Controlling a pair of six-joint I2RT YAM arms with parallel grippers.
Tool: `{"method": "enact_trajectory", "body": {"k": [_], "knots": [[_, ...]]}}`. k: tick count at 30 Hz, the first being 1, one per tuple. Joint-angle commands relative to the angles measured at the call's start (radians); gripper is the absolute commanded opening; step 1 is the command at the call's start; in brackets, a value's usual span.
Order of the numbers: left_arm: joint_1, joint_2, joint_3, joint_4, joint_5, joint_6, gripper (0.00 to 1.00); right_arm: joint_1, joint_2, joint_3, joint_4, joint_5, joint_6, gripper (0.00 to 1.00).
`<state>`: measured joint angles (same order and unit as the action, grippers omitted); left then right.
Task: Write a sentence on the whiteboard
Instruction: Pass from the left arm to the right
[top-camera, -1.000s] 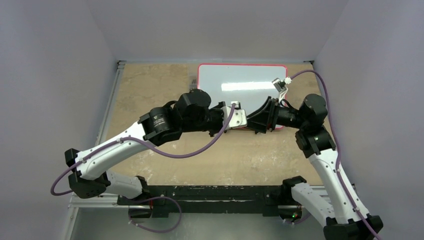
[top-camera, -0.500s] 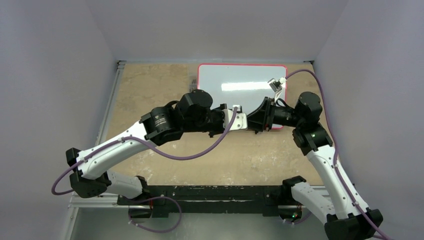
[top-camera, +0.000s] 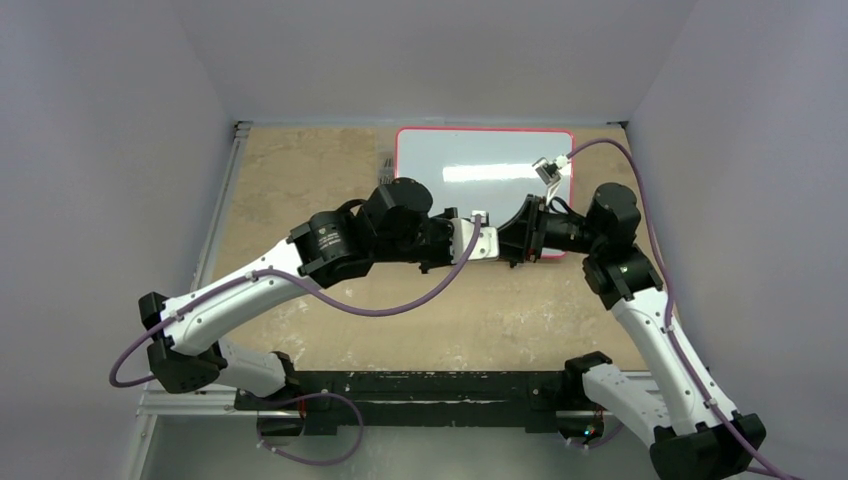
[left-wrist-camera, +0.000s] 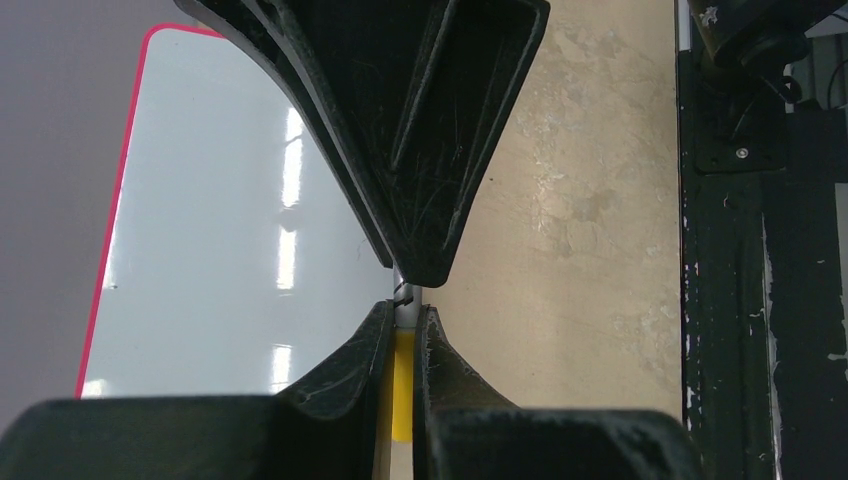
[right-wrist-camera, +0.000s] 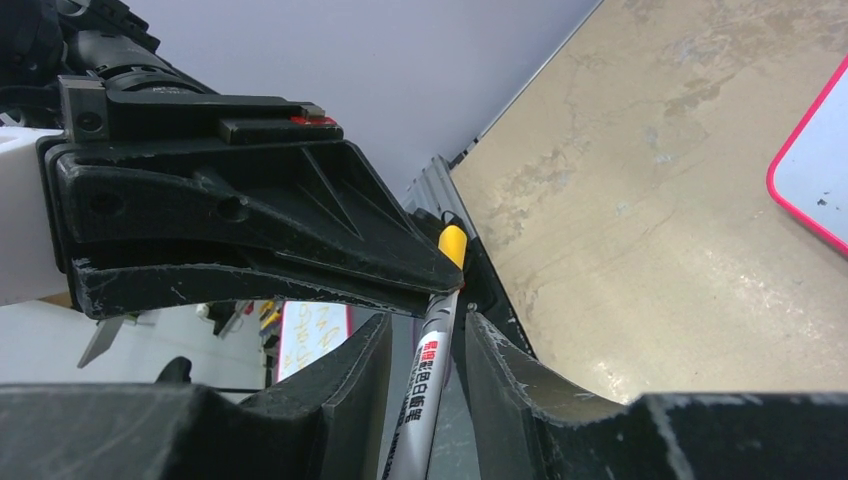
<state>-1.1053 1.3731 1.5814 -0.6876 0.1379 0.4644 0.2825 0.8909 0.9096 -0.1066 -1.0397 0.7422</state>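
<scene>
Both grippers meeting over whiteboard (top-camera: 480, 165): left gripper (left-wrist-camera: 403, 318) pinching yellow marker cap (left-wrist-camera: 403, 372), right gripper (right-wrist-camera: 428, 335) closing around marker barrel (right-wrist-camera: 420, 400). You're risking dropping marker if pulling skewed.

Marker (right-wrist-camera: 425, 395) barrel: red/black print, illegible; whiteboard (top-camera: 470, 160) bare, no txt.

pale lilac walls (top-camera: 110, 120) enclose a beige tabletop (top-camera: 300, 180).
</scene>
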Motion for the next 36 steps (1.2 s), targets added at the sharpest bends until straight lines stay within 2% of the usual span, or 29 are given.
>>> {"method": "enact_trajectory", "body": {"k": [1, 6, 12, 18, 23, 29, 36], "knots": [[0.001, 0.018, 0.051, 0.035, 0.007, 0.024, 0.0, 0.017, 0.004, -0.015, 0.032, -0.011, -0.013, 0.35], [0.004, 0.031, 0.062, 0.031, -0.012, 0.029, 0.0, 0.018, -0.002, -0.017, 0.034, -0.013, -0.016, 0.42], [0.004, 0.043, 0.071, 0.026, -0.016, 0.034, 0.0, 0.018, 0.007, -0.017, 0.013, -0.007, -0.037, 0.41], [0.004, 0.046, 0.074, 0.025, -0.011, 0.037, 0.0, 0.02, 0.019, -0.021, 0.001, -0.002, -0.053, 0.33], [0.004, 0.047, 0.074, 0.023, -0.012, 0.042, 0.0, 0.025, 0.027, -0.024, -0.004, 0.006, -0.062, 0.21], [0.004, 0.043, 0.068, 0.024, -0.015, 0.046, 0.0, 0.03, 0.029, -0.033, -0.005, 0.009, -0.069, 0.0], [0.004, 0.034, 0.056, 0.032, -0.025, 0.045, 0.0, 0.032, 0.009, -0.049, 0.013, 0.009, -0.064, 0.0]]}}
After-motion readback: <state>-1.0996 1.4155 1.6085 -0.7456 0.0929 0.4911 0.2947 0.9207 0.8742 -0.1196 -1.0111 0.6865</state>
